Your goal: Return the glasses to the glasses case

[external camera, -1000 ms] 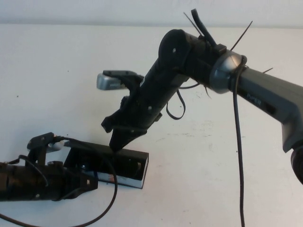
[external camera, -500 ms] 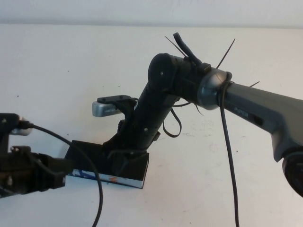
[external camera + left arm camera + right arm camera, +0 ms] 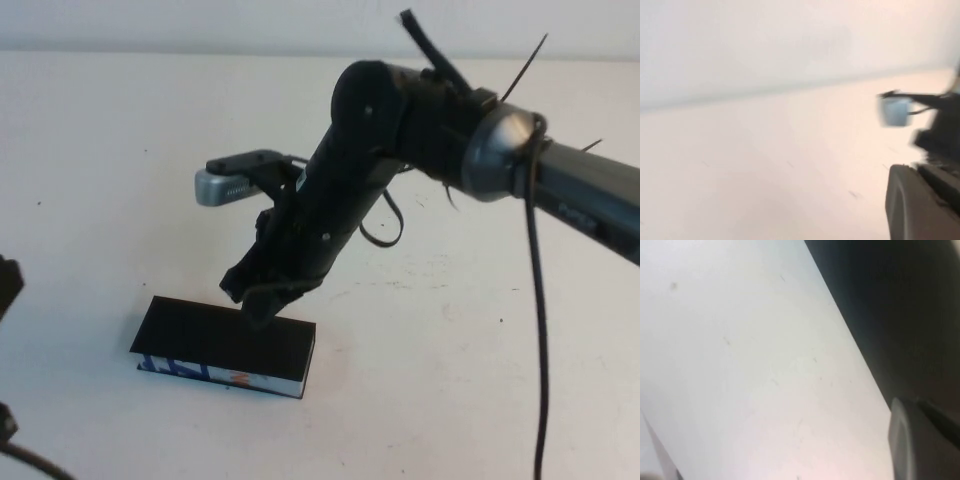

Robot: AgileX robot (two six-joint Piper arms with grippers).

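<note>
From the high view the glasses case (image 3: 224, 347) sits flat on the white table (image 3: 120, 180) with its lid down, and the right gripper (image 3: 262, 308) is right at its back edge, though whether it's clenched or released I can't tell. The left gripper (image 3: 6, 290) is barely a dark sliver at the table's left edge. The left wrist view is a blur of table with the right arm (image 3: 940, 135) off to one side; the right wrist view shows table, the case's black lid (image 3: 900, 315) and one finger (image 3: 920, 445).

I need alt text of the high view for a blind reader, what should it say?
The right pincer points down at the closed lid of the black case on a white table. The left pincer barely shows at the left edge. No glasses are visible.
</note>
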